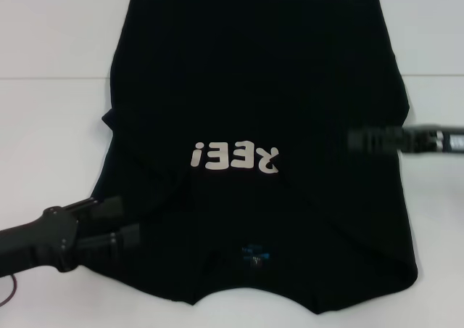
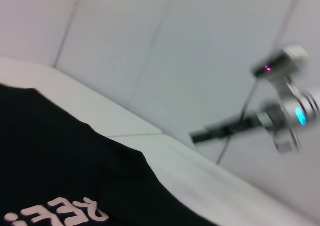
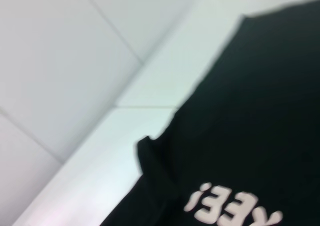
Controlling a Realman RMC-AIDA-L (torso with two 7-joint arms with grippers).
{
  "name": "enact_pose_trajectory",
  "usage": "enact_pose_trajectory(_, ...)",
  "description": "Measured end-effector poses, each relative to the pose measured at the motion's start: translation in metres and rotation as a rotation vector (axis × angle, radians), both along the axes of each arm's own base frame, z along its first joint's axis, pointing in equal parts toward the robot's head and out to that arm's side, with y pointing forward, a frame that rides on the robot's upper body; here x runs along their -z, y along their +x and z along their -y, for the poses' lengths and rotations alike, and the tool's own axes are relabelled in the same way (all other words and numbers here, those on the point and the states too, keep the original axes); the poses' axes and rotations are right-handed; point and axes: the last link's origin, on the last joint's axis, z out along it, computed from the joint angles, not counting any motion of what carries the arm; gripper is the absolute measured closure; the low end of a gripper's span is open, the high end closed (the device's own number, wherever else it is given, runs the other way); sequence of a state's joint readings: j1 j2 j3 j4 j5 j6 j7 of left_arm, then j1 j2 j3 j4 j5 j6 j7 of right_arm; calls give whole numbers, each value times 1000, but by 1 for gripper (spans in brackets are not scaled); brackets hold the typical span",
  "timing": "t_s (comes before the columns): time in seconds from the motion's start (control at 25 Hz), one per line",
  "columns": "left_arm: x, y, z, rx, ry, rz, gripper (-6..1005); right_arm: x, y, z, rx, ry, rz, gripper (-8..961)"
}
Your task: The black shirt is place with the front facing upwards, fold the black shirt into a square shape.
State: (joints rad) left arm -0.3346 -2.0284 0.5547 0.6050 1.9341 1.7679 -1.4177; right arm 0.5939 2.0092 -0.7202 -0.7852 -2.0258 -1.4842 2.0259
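Between both tools lies the black shirt (image 1: 254, 125).

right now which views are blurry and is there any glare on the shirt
Head view: mostly sharp, only the right gripper is motion-smeared; no glare on the black shirt. Left wrist view: soft overall, the far arm streaked. Right wrist view: blurred throughout, the lettering smudged.

right tool (image 1: 355, 139) blurred, black shirt (image 1: 254, 88) hem fully in view
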Motion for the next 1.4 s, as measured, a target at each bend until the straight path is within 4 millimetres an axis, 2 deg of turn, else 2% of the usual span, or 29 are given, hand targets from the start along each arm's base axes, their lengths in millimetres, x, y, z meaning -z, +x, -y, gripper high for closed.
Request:
enact_pose_trajectory(0.28, -27, -7, -8, -288, -140, 145, 131, 26, 37, 74, -313, 55, -25, 251)
enact_pose_trajectory(0.36, -38, -11, -11, -412, -207, 178, 131, 31, 43, 91, -386, 95, -26, 196)
enact_pose_trajectory(0.4, -38, -11, -11, -412, -207, 178, 131, 34, 46, 99, -419, 116, -21, 169)
enact_pose_trajectory(0.44, -45, -16, -13, -531, -280, 166, 131, 37, 49, 105, -442, 133, -10, 141)
enact_pose_trajectory(0.48, -45, -16, -13, -531, -280, 166, 131, 40, 52, 109, -456, 143, -3, 114)
enact_pose_trajectory(0.52, -49, -21, -15, -639, -320, 141, 131, 42, 55, 113, -465, 150, 3, 86)
enact_pose_trajectory(0.64, -57, -29, -18, -791, -353, 103, 131, 46, 64, 120, -471, 163, 20, 45)
enact_pose_trajectory(0.8, -61, -31, -27, -909, -373, 9, 132, 48, 68, 124, -485, 182, 45, 23)
enact_pose_trajectory(1.08, -48, -22, -53, -941, -378, -144, 132, 49, 69, 124, -483, 181, 52, 23)
enact_pose_trajectory(1.4, -37, -26, -60, -963, -384, -160, 132, 47, 70, 125, -475, 182, 46, 23)
